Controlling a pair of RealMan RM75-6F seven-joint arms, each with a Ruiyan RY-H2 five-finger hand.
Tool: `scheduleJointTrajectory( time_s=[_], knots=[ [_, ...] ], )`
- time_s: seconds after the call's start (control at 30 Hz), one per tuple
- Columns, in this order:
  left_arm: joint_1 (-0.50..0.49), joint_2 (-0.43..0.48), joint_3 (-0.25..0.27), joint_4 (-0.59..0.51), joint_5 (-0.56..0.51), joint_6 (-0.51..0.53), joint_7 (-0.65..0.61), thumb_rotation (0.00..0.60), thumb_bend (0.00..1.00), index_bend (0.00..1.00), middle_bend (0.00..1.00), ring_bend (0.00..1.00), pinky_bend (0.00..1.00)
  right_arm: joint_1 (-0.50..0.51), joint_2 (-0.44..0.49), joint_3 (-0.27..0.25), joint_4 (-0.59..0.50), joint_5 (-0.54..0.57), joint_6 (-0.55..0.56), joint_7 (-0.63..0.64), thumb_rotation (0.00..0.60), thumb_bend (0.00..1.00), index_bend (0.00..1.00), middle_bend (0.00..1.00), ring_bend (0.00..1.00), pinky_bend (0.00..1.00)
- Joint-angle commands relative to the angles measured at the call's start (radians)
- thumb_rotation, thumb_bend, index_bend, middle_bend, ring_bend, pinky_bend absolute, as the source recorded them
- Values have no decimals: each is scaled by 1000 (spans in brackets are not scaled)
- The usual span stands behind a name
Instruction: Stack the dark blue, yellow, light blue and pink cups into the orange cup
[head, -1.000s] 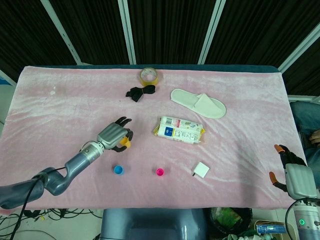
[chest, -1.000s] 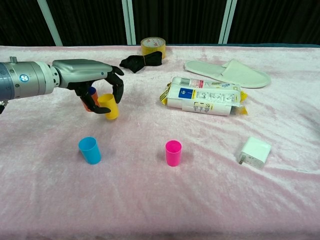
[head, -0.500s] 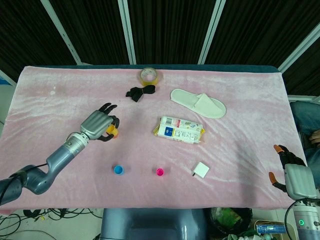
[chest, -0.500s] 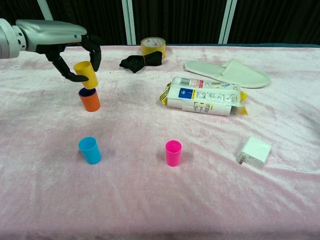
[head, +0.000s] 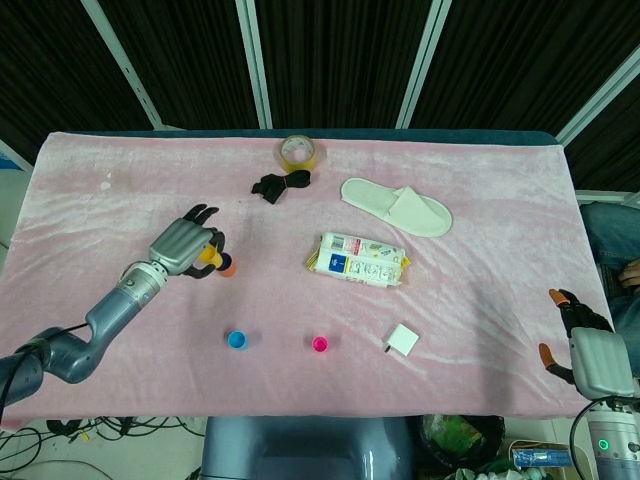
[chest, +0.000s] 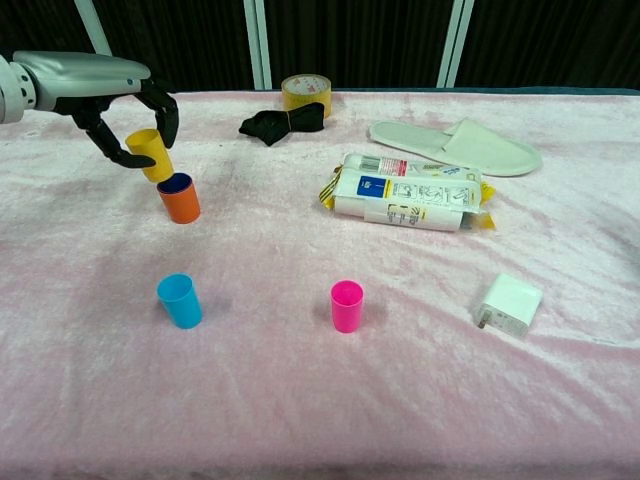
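Note:
My left hand (chest: 120, 95) (head: 183, 246) holds the yellow cup (chest: 149, 154) tilted in the air, just above and to the left of the orange cup (chest: 180, 200) (head: 227, 268). A dark blue cup rim (chest: 175, 183) shows inside the orange cup. The light blue cup (chest: 180, 300) (head: 238, 340) stands upright nearer the front edge. The pink cup (chest: 346, 305) (head: 320, 344) stands upright to its right. My right hand (head: 590, 352) hangs off the table's right front corner, holding nothing, with its fingers apart.
A snack packet (chest: 408, 193), a white slipper (chest: 460, 145), a black bow (chest: 283, 122) and a tape roll (chest: 306, 93) lie further back. A white charger (chest: 510, 303) sits front right on the pink cloth (chest: 300, 400).
My left hand lifted the yellow cup off the cloth beside the orange cup, carried it up and left, and now holds it slightly lower and further left than half a second ago.

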Motion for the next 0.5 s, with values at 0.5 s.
scheduleJointTrajectory(
  time_s=[0.5],
  knots=[
    [-30,-73,-1,84,29,-27,-46,600,392,476,489,0,0,0,2,1,-1,4,-2,3,600,297,131,99,173,238]
  ],
)
